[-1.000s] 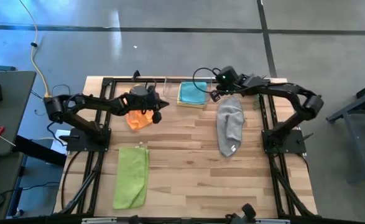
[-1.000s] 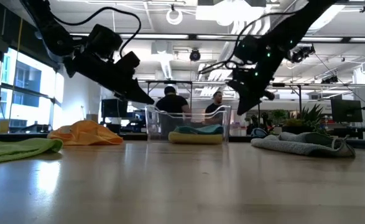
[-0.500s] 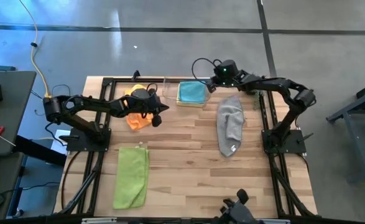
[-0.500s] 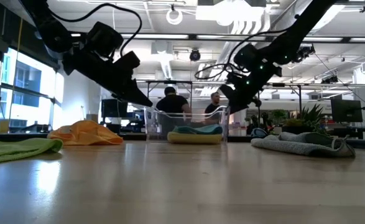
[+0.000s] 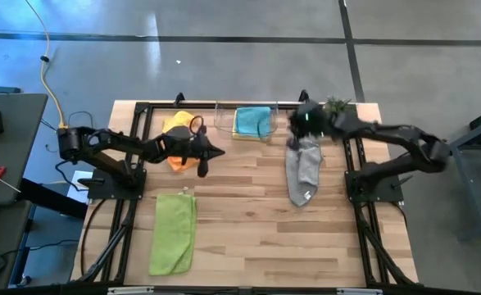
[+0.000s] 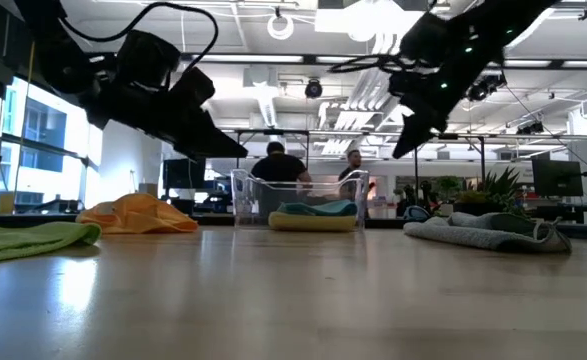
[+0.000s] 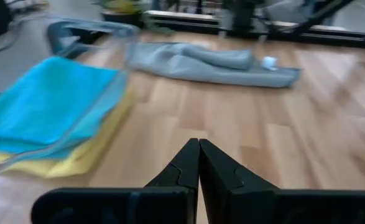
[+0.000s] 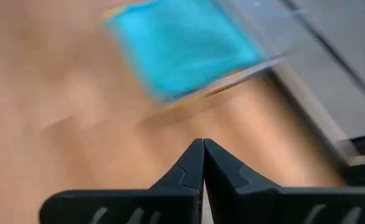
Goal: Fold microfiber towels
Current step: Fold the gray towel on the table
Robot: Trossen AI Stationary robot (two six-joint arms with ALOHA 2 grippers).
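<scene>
Left gripper (image 7: 198, 163) closed, right gripper (image 8: 203, 163) closed, seemingly empty

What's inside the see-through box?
The clear bin holds a folded teal towel lying on top of a yellow towel, whose edge peeks out beneath. Most of the yellow one is covered, and anything under it cannot be seen.

Yellow towel (image 7: 58, 163) mostly under teal towel (image 7: 42, 106)
</scene>
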